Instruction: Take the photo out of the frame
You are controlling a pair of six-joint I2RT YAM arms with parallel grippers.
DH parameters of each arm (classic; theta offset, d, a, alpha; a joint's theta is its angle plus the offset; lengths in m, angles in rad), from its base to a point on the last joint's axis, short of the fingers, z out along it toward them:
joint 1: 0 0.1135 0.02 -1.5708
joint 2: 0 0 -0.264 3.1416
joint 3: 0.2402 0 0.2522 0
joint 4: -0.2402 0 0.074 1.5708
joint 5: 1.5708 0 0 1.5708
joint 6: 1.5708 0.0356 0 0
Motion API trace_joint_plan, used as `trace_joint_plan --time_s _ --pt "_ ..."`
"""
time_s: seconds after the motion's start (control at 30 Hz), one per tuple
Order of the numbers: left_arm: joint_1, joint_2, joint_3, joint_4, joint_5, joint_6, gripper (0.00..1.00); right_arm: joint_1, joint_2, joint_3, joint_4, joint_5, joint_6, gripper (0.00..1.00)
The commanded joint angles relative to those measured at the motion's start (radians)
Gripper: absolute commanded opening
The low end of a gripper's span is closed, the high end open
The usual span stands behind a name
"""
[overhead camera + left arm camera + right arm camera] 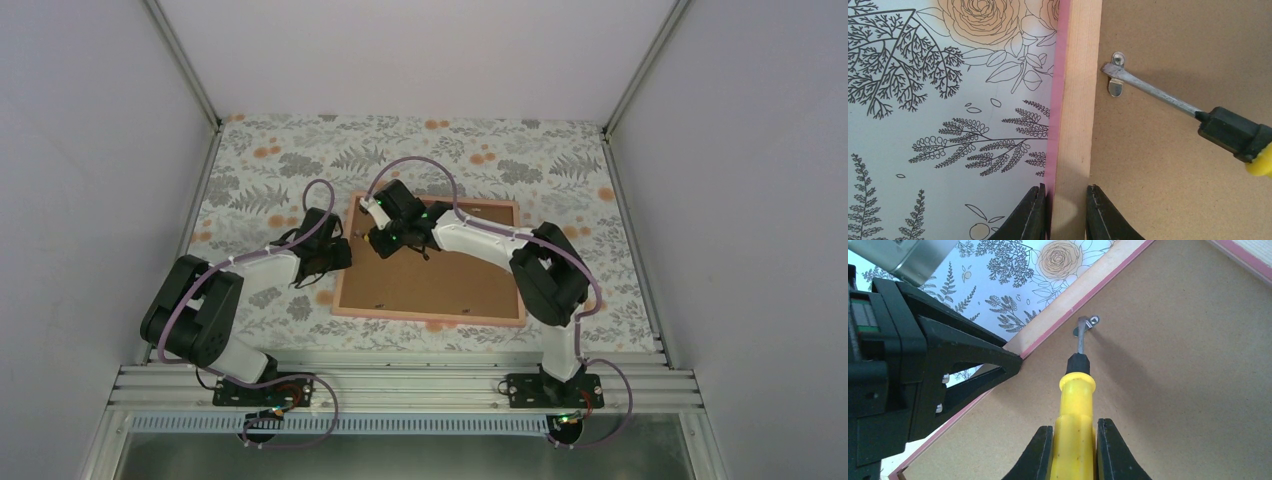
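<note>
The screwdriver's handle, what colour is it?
The screwdriver handle is bright yellow with a black collar; clearest in the right wrist view.

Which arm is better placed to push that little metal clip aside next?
Right: the right gripper holds the screwdriver, tip at the clip; the left gripper clamps the frame.

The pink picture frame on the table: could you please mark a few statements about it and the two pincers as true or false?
1. The thin pink rectangular picture frame lies with its brown fibreboard backing panel facing up. True.
2. The left pincer hangs open, clear of the frame. False: it is clamped on the frame's side rail.
3. The right pincer grips a yellow-handled screwdriver. True.
4. The screwdriver's tip rests on the floral tablecloth. False: it is at a small metal clip on the backing panel.
</note>
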Motion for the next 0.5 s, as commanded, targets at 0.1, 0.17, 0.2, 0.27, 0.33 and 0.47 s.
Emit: trace_joint_plan --time_s 0.1,0.17,0.2,0.27,0.33,0.47 --pt "0.006 0.015 -0.014 -0.051 -0.051 -0.003 0.19 0.004 -0.025 -0.01 -0.174 0.07 0.01 0.04" --pt "0.006 0.013 -0.015 -0.053 -0.055 -0.004 0.19 0.003 -0.038 -0.013 -0.178 0.081 0.01 0.04" --pt "0.007 0.013 -0.014 -0.054 -0.058 -0.004 0.19 0.003 -0.048 -0.014 -0.177 0.081 0.011 0.04" --pt "0.008 0.012 -0.012 -0.056 -0.064 -0.006 0.19 0.003 -0.078 -0.025 -0.156 0.061 0.01 0.04" --pt "0.009 0.013 -0.01 -0.057 -0.07 -0.006 0.19 0.003 -0.117 -0.044 -0.126 0.033 0.014 0.04" --pt "0.019 0.024 0.01 -0.069 -0.084 -0.003 0.19 -0.005 -0.21 -0.1 -0.065 0.021 0.036 0.04"
